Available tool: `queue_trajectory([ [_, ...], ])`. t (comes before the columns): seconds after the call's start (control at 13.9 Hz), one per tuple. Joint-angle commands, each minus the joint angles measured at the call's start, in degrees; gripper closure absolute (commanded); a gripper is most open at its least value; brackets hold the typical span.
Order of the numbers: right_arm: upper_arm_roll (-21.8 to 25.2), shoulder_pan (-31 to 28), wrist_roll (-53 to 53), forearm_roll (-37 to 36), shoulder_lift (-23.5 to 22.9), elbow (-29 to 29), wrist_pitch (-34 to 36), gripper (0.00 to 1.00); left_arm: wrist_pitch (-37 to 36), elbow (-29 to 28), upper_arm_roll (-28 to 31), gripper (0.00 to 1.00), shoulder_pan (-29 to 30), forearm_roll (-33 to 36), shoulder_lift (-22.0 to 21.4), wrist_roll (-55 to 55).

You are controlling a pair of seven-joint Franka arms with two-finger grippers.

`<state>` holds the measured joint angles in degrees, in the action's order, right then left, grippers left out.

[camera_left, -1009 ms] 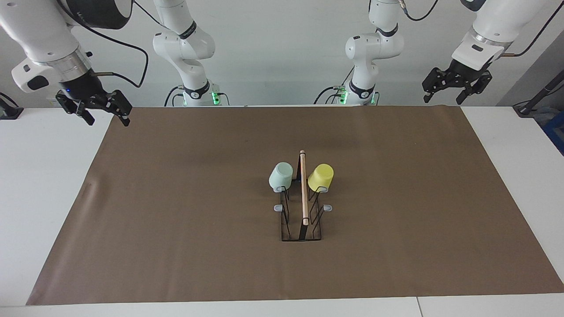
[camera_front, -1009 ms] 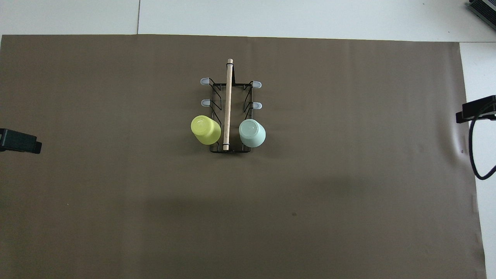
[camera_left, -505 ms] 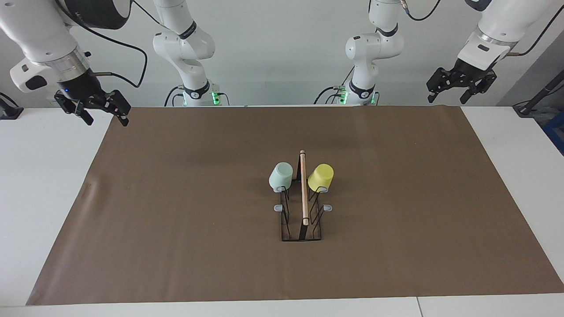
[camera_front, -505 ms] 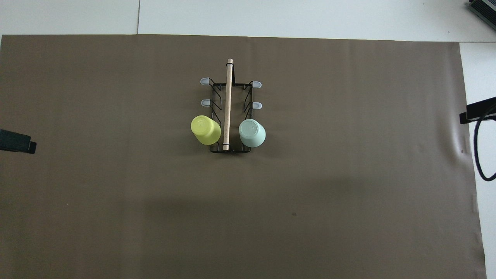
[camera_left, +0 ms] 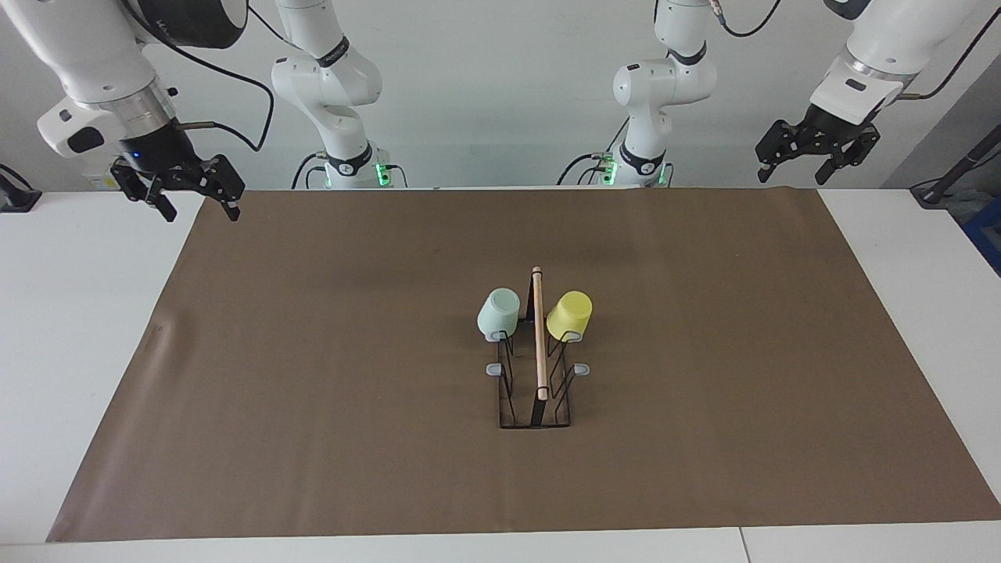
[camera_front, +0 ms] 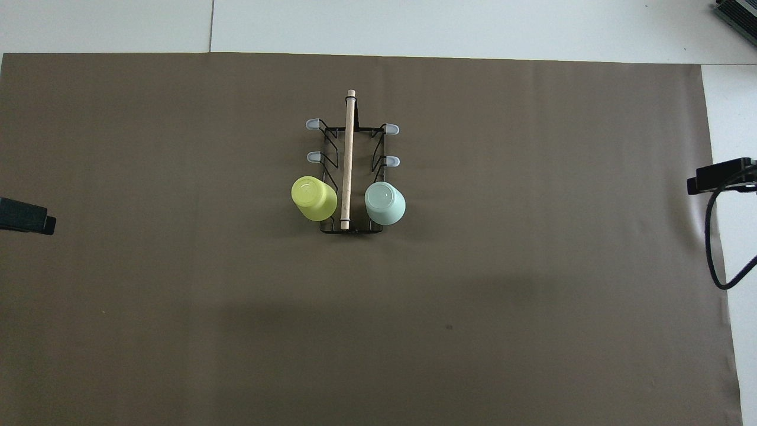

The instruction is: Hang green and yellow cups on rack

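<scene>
Mint green cup (camera_left: 498, 313) and yellow cup (camera_left: 569, 314) seemingly hang on the rack (camera_left: 538, 367) mid-frame (task apparently done); left pincer (camera_left: 813, 159) and right pincer (camera_left: 198, 194), open and empty in the upper corners, should keep clear.

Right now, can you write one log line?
green cup: on rack | yellow cup: on rack | left gripper: open | right gripper: open

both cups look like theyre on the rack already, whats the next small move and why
Probably none on the cups: just let both arms settle at rest. The green cup and the yellow cup each sit upturned on a prong of the rack, on either side of its wooden rod. The left hand and right hand are open, empty, raised at the table's ends.
</scene>
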<state>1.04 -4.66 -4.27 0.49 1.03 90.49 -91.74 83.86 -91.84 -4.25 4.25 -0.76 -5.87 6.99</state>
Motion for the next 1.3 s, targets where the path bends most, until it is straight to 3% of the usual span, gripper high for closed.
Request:
queue_trajectory([
  [0.0,-0.6,-0.9,-1.2,-0.1,1.5,2.3,-1.6,0.0,0.7,-1.9,-0.1,0.0,0.4,-0.5,-1.8,1.0],
  [1.23,-0.6,-0.9,-1.4,-0.1,1.4,1.7,-1.2,0.0,-0.4,-2.0,-1.5,0.0,-2.1,-0.9,-1.8,2.1],
])
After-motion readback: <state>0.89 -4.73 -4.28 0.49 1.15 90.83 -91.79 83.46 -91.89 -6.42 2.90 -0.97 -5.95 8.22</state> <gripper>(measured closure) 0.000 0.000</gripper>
